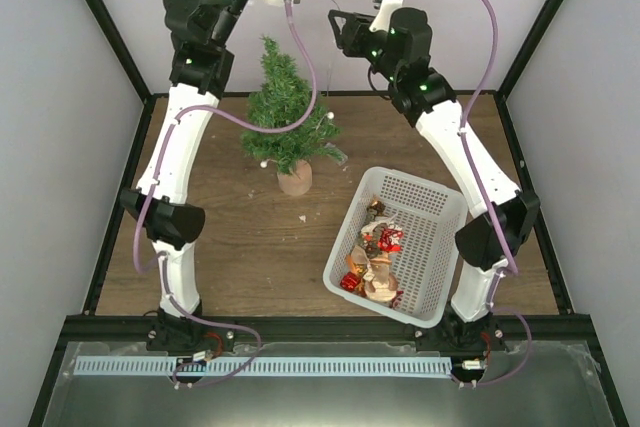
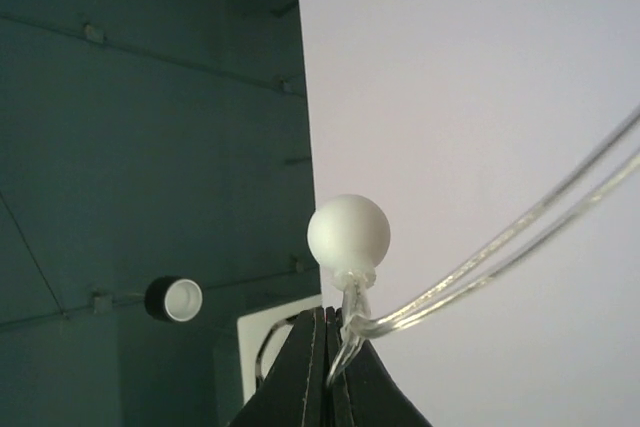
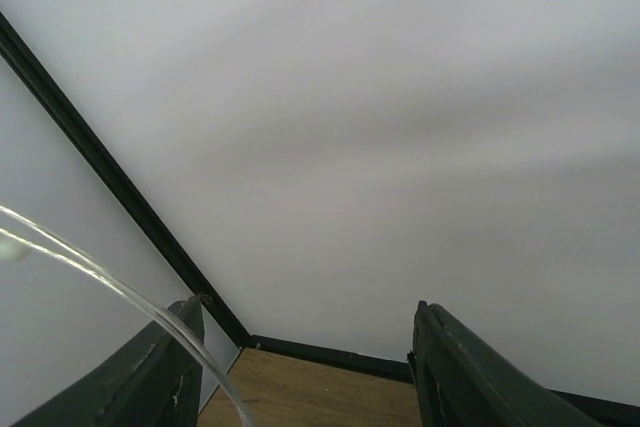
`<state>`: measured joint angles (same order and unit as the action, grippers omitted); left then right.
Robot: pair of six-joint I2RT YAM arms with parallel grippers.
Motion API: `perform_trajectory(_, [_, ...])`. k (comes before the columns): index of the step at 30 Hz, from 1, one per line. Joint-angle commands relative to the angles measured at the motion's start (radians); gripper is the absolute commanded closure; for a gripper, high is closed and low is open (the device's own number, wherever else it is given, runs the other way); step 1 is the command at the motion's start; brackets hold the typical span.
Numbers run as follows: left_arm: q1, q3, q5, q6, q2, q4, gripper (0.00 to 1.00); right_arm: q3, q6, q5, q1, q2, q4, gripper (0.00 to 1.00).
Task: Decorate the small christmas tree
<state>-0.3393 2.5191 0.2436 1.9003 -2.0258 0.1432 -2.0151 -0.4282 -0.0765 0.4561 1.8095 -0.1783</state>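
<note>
Left gripper (image 2: 327,319) is pinched tight on a clear twin-strand wire (image 2: 500,247) just under its round white bulb (image 2: 348,230); right gripper (image 3: 305,347) gapes empty. The wire should be lowered gently, untangled, over the small dark-green bristly christmas tree (image 1: 280,112), which stands mid-table, behind and left of the white plastic mesh basket (image 1: 420,183). Only the overhead view shows the tree.

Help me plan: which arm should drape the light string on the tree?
Left. The left gripper is shut on the light string below a white bulb, near the small christmas tree; the right gripper is open, empty.
</note>
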Motion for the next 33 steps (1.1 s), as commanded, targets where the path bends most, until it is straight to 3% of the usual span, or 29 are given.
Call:
perform_trajectory(1, [0.026,-0.062,-0.042,-0.053,0.055,0.073,1.0,-0.048,-0.009,0.013,0.005,0.027,0.005,0.49])
perform_trajectory(13, [0.123,-0.31,-0.125,-0.148,0.152,0.19,1.0,-0.193,0.005,0.0,0.003,0.133,-0.045,0.48])
perform_trajectory(33, [0.213,-1.014,-0.236,-0.315,0.541,0.287,1.0,-0.175,-0.017,-0.075,0.003,0.175,-0.027,0.48])
